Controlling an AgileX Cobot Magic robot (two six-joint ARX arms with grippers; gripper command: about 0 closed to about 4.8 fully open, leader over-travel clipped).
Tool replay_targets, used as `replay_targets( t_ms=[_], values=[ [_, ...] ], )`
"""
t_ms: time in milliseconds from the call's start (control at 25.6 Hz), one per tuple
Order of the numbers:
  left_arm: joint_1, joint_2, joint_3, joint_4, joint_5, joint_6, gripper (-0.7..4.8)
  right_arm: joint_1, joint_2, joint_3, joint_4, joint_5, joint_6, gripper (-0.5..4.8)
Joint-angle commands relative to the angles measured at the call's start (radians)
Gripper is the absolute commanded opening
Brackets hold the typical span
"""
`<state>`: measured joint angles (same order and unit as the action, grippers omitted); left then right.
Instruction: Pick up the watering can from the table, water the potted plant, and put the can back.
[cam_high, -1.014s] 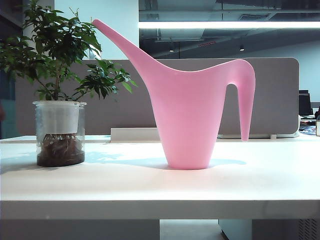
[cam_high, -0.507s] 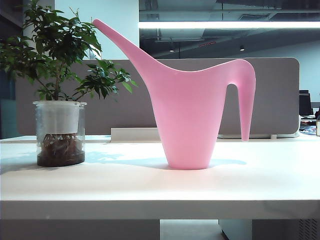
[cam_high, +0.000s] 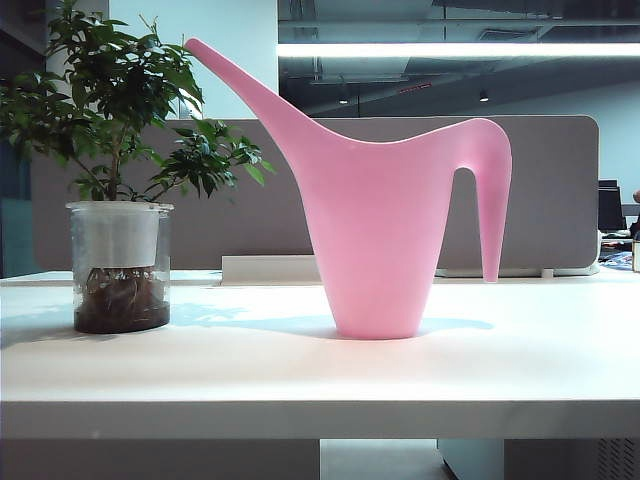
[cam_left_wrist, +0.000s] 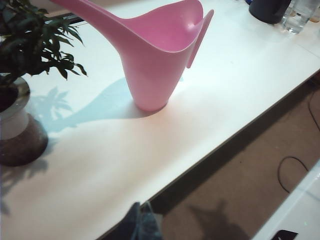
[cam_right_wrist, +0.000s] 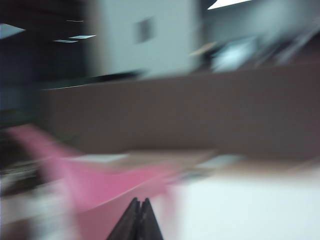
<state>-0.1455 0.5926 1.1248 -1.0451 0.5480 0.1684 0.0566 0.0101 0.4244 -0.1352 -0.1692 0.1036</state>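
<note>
The pink watering can (cam_high: 375, 240) stands upright in the middle of the white table (cam_high: 300, 370), its long spout pointing toward the potted plant (cam_high: 120, 150) at the left. Neither gripper shows in the exterior view. In the left wrist view my left gripper (cam_left_wrist: 143, 204) hovers over the table's front edge, fingers pressed together and empty, well short of the can (cam_left_wrist: 155, 65) and the plant (cam_left_wrist: 25, 45). The right wrist view is blurred by motion. My right gripper (cam_right_wrist: 140, 200) is shut and empty, with the can (cam_right_wrist: 115, 190) a pink smear just beyond its tips.
A grey partition (cam_high: 540, 200) runs behind the table. A dark object (cam_left_wrist: 270, 10) and a clear glass (cam_left_wrist: 300, 15) stand at the table's far corner. Past the table's edge (cam_left_wrist: 225, 145) lies brown floor with a cable (cam_left_wrist: 292, 170).
</note>
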Motion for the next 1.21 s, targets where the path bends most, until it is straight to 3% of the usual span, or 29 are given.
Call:
replay_targets(
  t_ms=[39,117,234,312,429,546,624,897,975,1131,1209],
  values=[
    [-0.001,0.0,0.003,0.006,-0.032,0.008,0.03,-0.002,0.094,0.199,-0.063,0.187,-0.38,0.28],
    [-0.001,0.0,0.003,0.008,-0.032,0.008,0.03,0.0,0.219,0.304,-0.043,0.184,-0.485,0.52],
    [-0.001,0.0,0.003,0.009,-0.036,0.008,0.03,0.0,0.38,0.374,-0.004,0.178,-0.507,0.64],
    [-0.001,0.0,0.003,0.009,-0.035,0.013,0.03,0.0,0.549,0.388,0.082,0.188,-0.497,1.15],
    [-0.001,0.0,0.003,0.009,-0.035,0.015,0.03,0.001,0.744,0.37,0.233,0.189,-0.38,1.27],
    [-0.001,0.0,0.003,0.007,-0.035,0.015,0.03,0.001,0.854,0.29,0.466,0.189,-0.272,1.27],
    [-0.001,0.0,0.003,0.006,-0.035,0.015,0.03,0.004,0.959,0.146,0.732,0.17,-0.186,1.45],
    [-0.001,0.0,0.003,0.006,-0.035,0.015,0.03,0.113,1.123,-0.099,1.048,0.175,-0.163,1.71],
    [-0.001,0.0,0.003,0.006,-0.035,0.015,0.03,0.163,1.221,-0.129,1.131,0.177,-0.163,2.72],
    [-0.001,0.0,0.003,0.006,-0.035,0.015,0.03,0.188,1.347,-0.127,1.234,0.174,-0.163,2.85],
    [-0.001,0.0,0.003,0.005,-0.034,0.014,0.03,0.189,1.448,-0.124,1.344,0.173,-0.163,3.29]
  ],
)
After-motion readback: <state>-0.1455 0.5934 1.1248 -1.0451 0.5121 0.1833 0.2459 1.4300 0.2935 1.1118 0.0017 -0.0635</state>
